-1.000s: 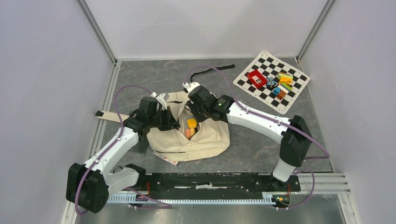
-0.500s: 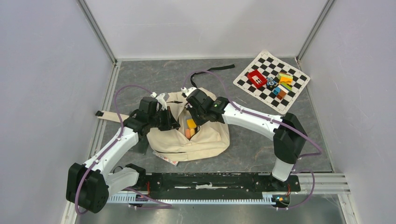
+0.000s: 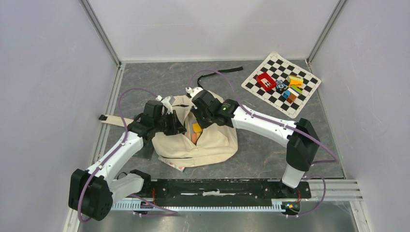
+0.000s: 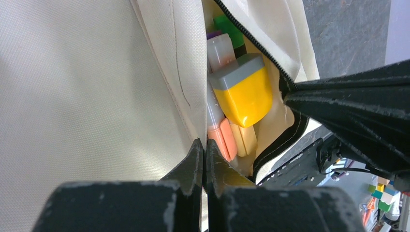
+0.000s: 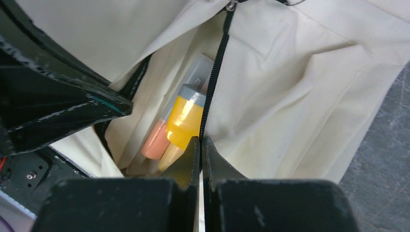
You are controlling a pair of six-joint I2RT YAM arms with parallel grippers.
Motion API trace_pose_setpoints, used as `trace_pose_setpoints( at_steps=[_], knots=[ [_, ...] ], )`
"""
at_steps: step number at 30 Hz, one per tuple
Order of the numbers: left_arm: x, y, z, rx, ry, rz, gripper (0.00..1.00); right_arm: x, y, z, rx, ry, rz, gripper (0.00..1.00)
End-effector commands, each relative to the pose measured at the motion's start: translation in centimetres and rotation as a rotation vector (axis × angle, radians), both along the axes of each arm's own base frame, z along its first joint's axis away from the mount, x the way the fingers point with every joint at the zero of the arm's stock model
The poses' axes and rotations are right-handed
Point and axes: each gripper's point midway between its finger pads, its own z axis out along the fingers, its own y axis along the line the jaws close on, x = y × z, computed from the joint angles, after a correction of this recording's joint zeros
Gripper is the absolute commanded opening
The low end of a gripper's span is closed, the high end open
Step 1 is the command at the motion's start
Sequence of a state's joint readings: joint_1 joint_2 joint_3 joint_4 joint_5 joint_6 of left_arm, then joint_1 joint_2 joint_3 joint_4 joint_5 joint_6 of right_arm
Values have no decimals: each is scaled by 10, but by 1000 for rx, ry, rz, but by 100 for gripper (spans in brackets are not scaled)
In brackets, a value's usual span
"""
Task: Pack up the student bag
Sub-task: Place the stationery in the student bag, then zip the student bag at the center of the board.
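On the grey table (image 3: pixel 263 152), the left end effector (image 4: pixel 204 155) pinches shut on the left lip of the cream bag (image 3: pixel 216 143) lying mid-table. The right end effector (image 5: pixel 200 147) clamps the bag's zipper edge beside the markers (image 4: pixel 241 94) inside.

Bag (image 3: pixel 203 145): cream canvas, black zipper (image 5: pixel 212 82). Inside: yellow container (image 4: pixel 244 94) with grey cap, peach-orange tube (image 4: pixel 223 140), green piece (image 4: pixel 228 26). Desk (image 3: pixel 159 77): dark grey, marbled. Mat (image 3: pixel 270 65): black-and-white chequered. Block (image 3: pixel 266 81): red. Smaller blocks (image 3: pixel 291 89): blue, orange, yellow, green. Arms (image 3: pixel 118 152): white, black joints. Cables (image 3: pixel 119 104): purple.
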State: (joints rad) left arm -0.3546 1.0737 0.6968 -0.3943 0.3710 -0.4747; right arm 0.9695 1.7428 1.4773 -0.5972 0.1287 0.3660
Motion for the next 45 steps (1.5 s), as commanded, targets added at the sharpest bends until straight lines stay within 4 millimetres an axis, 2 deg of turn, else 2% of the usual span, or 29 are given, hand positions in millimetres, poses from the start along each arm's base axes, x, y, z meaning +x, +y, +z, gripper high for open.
trace_pose_setpoints(
  at_steps=[1,9,13,16,21,26,29,34,39,42,45],
  knots=[
    [5,-8,18,-60,-50,-14,2,-13,35,22,119,0,63,0],
    [4,-10,16,-72,-36,-24,2,-41,81,0,183,71,159,0],
    [4,-10,16,-73,-36,-23,2,-43,85,-10,172,89,160,0],
    [4,-9,16,-70,-38,-21,2,-35,80,2,161,44,145,2],
    [2,-8,13,-61,-26,-18,2,-9,56,39,140,-67,90,36],
    [-1,-7,14,-59,-35,-22,3,26,15,61,104,-189,-5,61],
    [0,-6,19,-56,-63,-27,18,46,1,66,119,-186,-47,64],
    [1,-2,26,-32,-89,-23,49,76,-14,61,226,-136,-144,65],
    [13,-2,37,-37,-100,17,76,90,-4,52,352,-76,-214,65],
    [27,-2,35,-13,-89,39,87,95,9,47,415,-50,-229,66],
    [40,-3,28,20,-66,49,92,102,18,34,435,-27,-258,67]
  ],
)
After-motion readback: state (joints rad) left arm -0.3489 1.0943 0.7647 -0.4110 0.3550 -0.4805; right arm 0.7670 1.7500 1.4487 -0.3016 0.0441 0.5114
